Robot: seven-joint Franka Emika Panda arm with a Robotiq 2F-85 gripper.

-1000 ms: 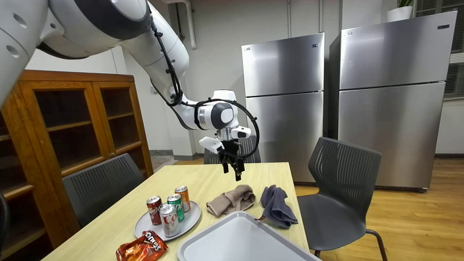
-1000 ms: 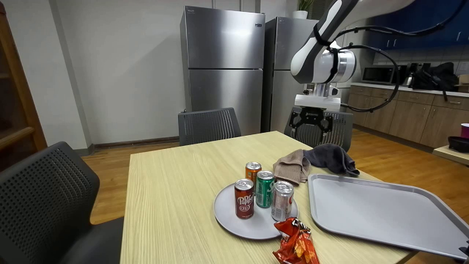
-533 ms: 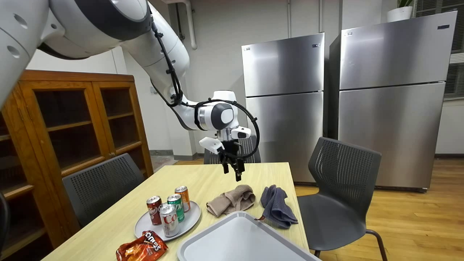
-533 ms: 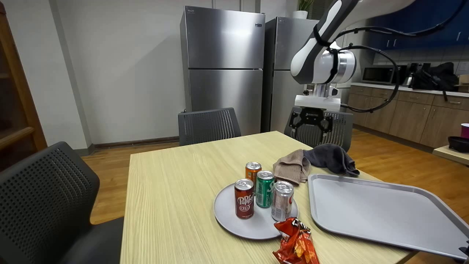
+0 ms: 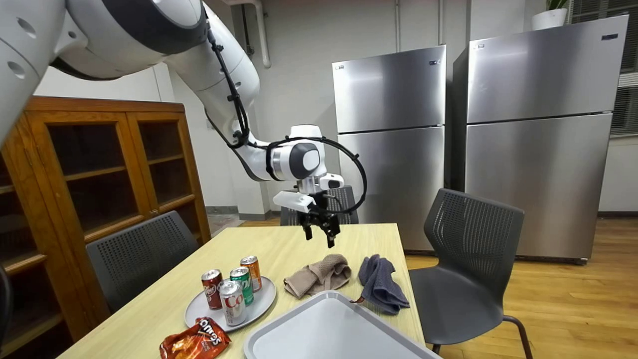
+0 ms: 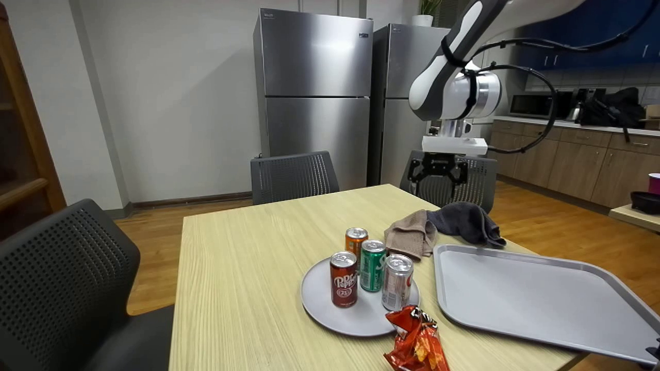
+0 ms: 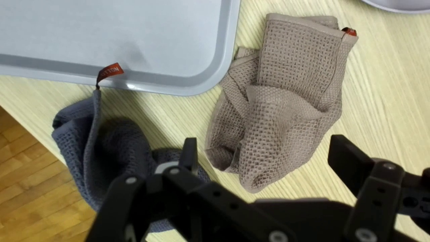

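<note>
My gripper (image 7: 263,152) is open, with nothing between its fingers; in the wrist view its two black fingertips are wide apart. Below it on the wooden table lies a crumpled brown waffle-weave towel (image 7: 299,57), whose lower end shows between the fingers without contact. A dark blue-grey towel (image 7: 131,144) lies beside it near the table edge, partly covered in that view by the left finger. Its red tag overlaps the rim of a grey tray (image 7: 134,40). In both exterior views the gripper (image 5: 319,238) hovers above the table, beyond the brown towel (image 5: 319,279).
Several soda cans, among them a green can (image 6: 372,268) and a dark red can (image 6: 344,283), stand on a round grey plate (image 6: 325,304). A red chip bag (image 6: 418,342) lies against the plate's near side. Dark chairs (image 5: 473,279) surround the table (image 6: 247,268).
Within the last half second the wrist has turned and tilted slightly, shifting the fingers a little and swinging the cable loop. The towels, tray, plate and cans have stayed put.
</note>
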